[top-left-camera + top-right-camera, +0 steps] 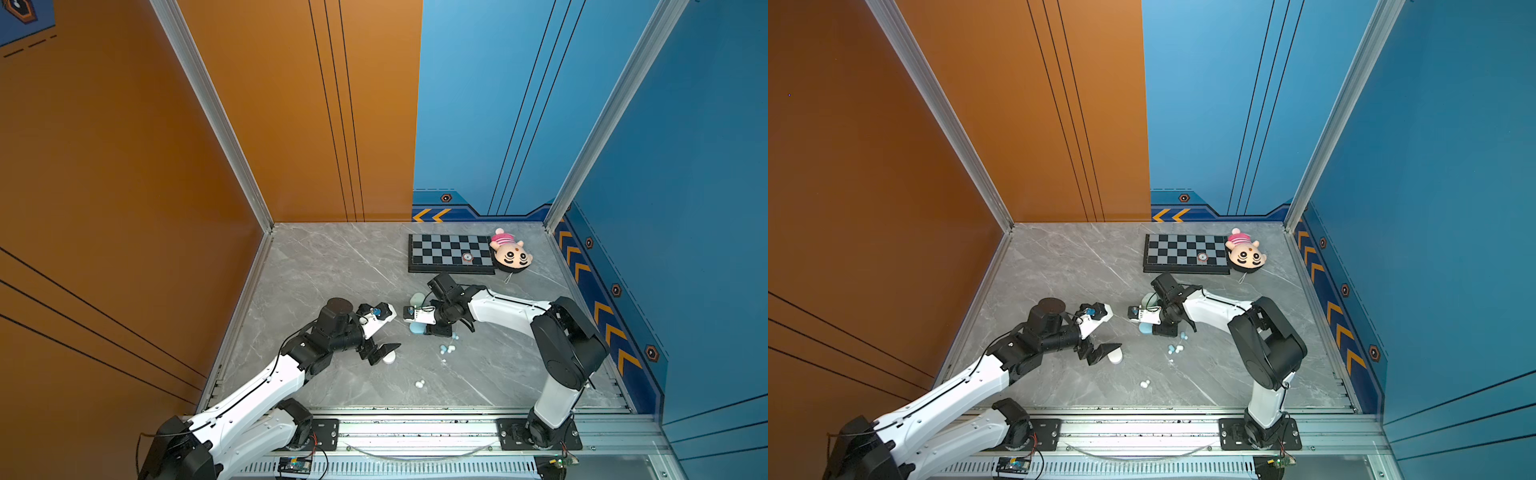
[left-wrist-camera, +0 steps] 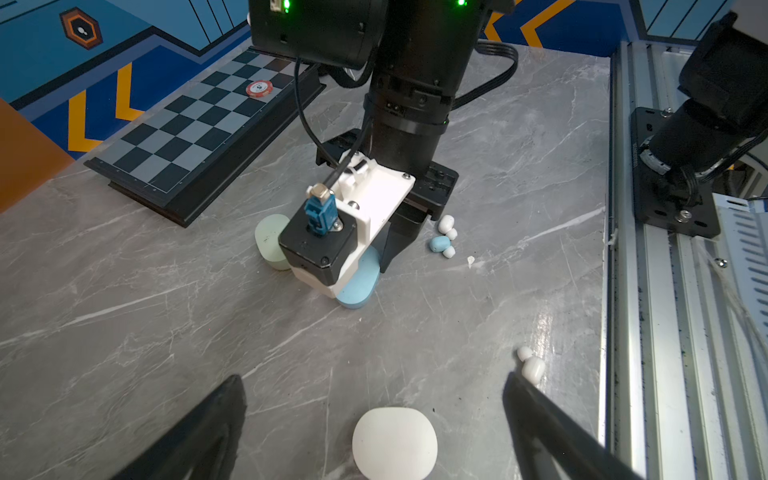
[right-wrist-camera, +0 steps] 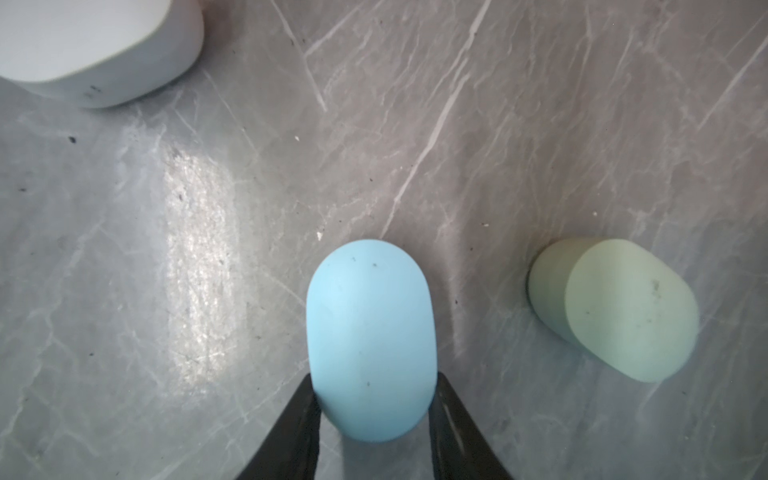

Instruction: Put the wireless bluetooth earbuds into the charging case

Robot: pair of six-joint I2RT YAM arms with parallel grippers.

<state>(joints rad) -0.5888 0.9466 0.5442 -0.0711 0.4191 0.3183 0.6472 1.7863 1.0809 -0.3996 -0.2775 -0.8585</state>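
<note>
Grey marble-patterned stone forms the worktop [image 1: 332,270] in both top views. It is enclosed by an orange wall [image 1: 124,166] on the left and a blue wall [image 1: 478,104] at the back and right, with aluminium posts [image 1: 216,124] at the corners. A chessboard [image 1: 451,251] is laid near the back wall, with a plush toy [image 1: 510,254] just beside it. The earbuds [image 1: 448,348] are scattered loose on the stone: a small cluster lies near the right arm, and a white pair [image 1: 1145,384] lies nearer the front rail. None is seated in a case.

In the left wrist view, the left pincer [image 2: 372,378] is spread wide and nothing is gripped. A white case [image 2: 395,442] lies on the worktop between its fingers, untouched. Further off, the right arm is lowered onto a blue case [image 2: 359,286], and a green case [image 2: 270,245] is seen near it. The clustered earbuds [image 2: 442,243], one clearly light blue, lie just beside that arm. A red-and-white chip [image 2: 259,88] rests on the chessboard.

In the right wrist view, the right pincer [image 3: 376,376] is closed partway on the blue case [image 3: 370,332], whose two sides are touched by the black fingers [image 3: 299,424]. The green case [image 3: 623,307] lies apart from it on the veined stone, and the white case [image 3: 95,45] is cut off at the frame's corner.
</note>
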